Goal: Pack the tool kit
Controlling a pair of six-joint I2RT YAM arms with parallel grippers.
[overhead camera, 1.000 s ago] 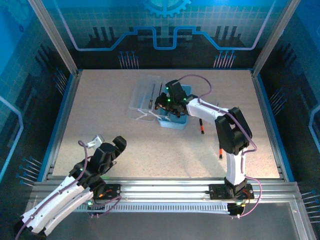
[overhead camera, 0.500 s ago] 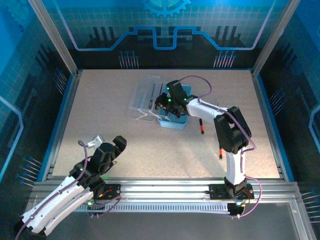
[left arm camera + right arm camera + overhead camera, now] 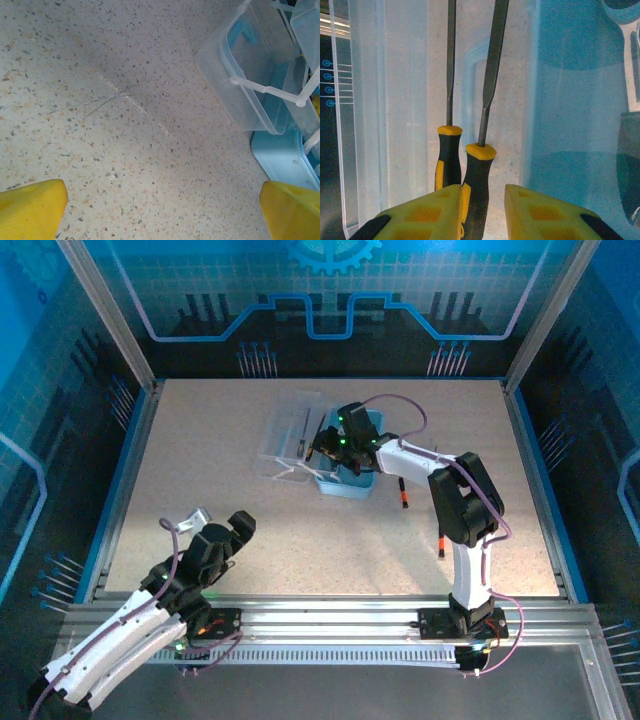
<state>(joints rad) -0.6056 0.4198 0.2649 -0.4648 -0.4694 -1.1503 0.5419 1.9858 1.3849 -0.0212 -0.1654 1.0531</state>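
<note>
Speckled table (image 3: 200,470), blue walls (image 3: 60,360), one tool kit (image 3: 345,487) with two screwdrivers (image 3: 492,75) inside, two loose screwdrivers (image 3: 402,495); left gripper (image 3: 160,210) gaping, right gripper (image 3: 482,200) narrow, can't tell if gripping.

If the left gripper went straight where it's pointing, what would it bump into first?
Probably the bare speckled table, since the open left gripper aims down at it. The tool kit's clear lid lies further off to the right, though depth is hard to judge.
</note>
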